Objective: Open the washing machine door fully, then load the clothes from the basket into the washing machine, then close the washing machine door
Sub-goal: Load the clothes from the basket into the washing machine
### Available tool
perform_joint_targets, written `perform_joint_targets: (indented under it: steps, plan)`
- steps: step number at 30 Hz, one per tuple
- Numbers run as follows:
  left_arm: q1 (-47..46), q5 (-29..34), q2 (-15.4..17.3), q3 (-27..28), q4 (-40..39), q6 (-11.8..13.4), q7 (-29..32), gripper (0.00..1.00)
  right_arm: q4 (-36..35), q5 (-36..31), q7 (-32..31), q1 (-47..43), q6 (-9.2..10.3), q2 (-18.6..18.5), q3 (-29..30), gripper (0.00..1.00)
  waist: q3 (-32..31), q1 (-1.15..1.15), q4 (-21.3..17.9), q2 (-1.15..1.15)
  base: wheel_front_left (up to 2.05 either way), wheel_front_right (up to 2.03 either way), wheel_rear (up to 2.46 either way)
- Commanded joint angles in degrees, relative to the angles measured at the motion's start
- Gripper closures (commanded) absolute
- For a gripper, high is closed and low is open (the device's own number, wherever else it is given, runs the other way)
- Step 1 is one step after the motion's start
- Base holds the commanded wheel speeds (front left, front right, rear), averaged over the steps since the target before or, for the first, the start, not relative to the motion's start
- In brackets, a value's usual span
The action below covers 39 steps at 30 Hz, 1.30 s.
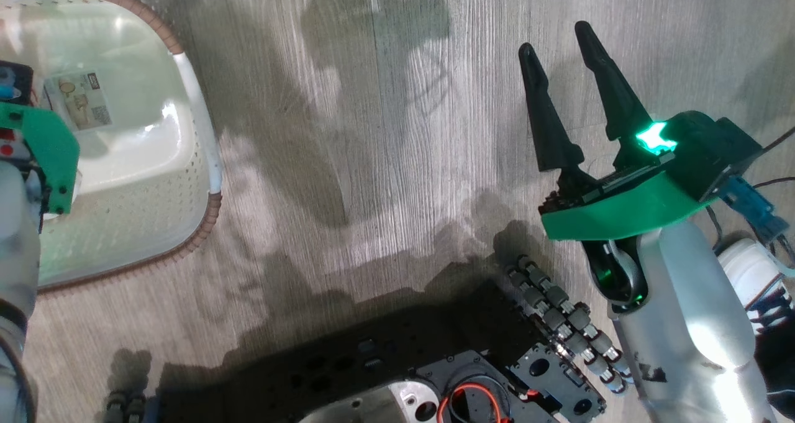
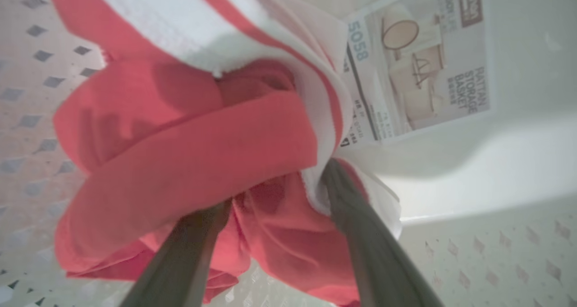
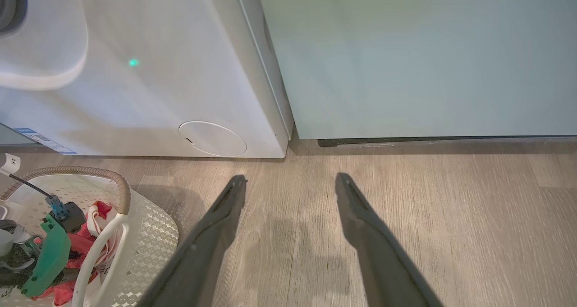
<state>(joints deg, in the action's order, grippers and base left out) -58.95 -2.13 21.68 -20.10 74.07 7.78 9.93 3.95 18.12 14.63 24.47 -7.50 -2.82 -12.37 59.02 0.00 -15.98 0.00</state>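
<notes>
L gripper (image 2: 278,185) is down inside the basket (image 1: 205,137), fingers spread, red clothes (image 2: 180,153) bunched between them, tips sunk in the cloth. Basket walls are close round it, the btm sticker (image 2: 419,63) just beside. R gripper (image 1: 555,36) is spread over wood floor (image 1: 372,131), open room on all sides. Ahead of it the washing machine (image 3: 157,72) front and teal cabinet (image 3: 405,59) stand side by side.

sticker (image 2: 417,63) in basket (image 2: 518,158), "5058", "RATTAN STORAGE BASKET"
</notes>
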Motion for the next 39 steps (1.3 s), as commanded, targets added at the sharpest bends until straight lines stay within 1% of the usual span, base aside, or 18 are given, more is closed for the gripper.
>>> perform_joint_targets:
  steps: [1,2,3,4,5,6,14,22,29,36,38,39]
  plan:
    - [1.2,-0.8,3.0,1.6,-0.1,0.6,-0.8,0.0,-1.7,-0.6,0.4,-2.1,0.01,-0.1,-1.0,0.0,0.0,0.0,0.1,0.0,0.0,0.0,0.0]
    - [1.2,-1.4,3.0,2.1,-0.1,0.8,-1.4,0.05,-1.7,-0.7,0.4,-2.1,0.01,-0.1,-1.0,0.0,0.0,0.0,0.1,0.0,0.0,0.0,0.0]
    - [1.2,-2.1,3.0,2.7,-0.1,0.8,-1.7,0.39,-1.7,-0.7,0.4,-2.1,0.01,-0.1,-0.9,0.0,0.0,0.0,0.1,0.0,0.0,0.0,0.0]
    - [1.3,-2.6,2.9,3.0,-0.1,0.7,-1.9,0.67,-1.7,-0.7,0.4,-2.1,0.01,-0.1,-0.9,0.0,0.0,0.0,0.1,0.0,0.0,0.0,0.0]
    - [1.3,-3.0,2.8,3.2,-0.1,0.6,-2.2,0.88,-1.7,-0.7,0.4,-2.1,0.01,-0.1,-0.9,0.0,0.0,0.0,0.1,0.0,0.0,0.0,0.0]
    - [1.3,-3.2,2.8,3.2,-0.1,0.6,-2.3,1.0,-1.6,-0.7,0.4,-2.1,0.01,-0.1,-0.9,0.0,0.0,0.0,0.1,0.0,0.0,0.0,0.0]
    - [1.5,-3.9,2.6,2.9,-0.1,0.7,-2.5,1.0,-1.4,-0.7,0.4,-1.9,0.01,-0.1,-1.0,0.0,-0.3,0.0,0.0,0.0,0.0,0.0,0.0]
    - [2.5,-4.6,3.3,2.5,-0.1,0.6,-3.7,1.0,-1.1,0.1,0.4,-0.6,0.01,-0.1,-1.7,0.0,-1.5,0.0,-0.9,0.0,0.0,0.0,0.0]
    - [5.1,-5.4,3.5,2.1,-0.1,0.0,-5.0,1.0,-0.3,0.0,0.4,-0.5,0.01,-0.1,-1.4,0.0,-5.6,0.0,-0.7,0.0,0.0,0.0,0.0]
    - [8.3,-5.9,2.1,1.2,-0.1,-0.8,-8.2,1.0,1.0,0.1,0.4,-0.5,0.01,-0.1,-1.7,0.0,-11.3,0.0,0.5,0.0,0.0,0.0,0.0]
    - [9.8,-6.1,1.5,0.9,-0.1,-1.2,-10.0,1.0,1.5,0.1,0.4,-0.8,0.01,-0.1,-2.0,0.0,-14.1,0.0,1.0,0.0,0.0,0.0,0.0]
    - [9.8,-6.1,1.5,0.9,-0.1,-1.2,-10.0,1.0,1.5,0.1,0.4,-0.8,0.01,-0.1,-2.0,0.0,-14.1,0.0,1.0,0.0,0.0,0.0,0.0]
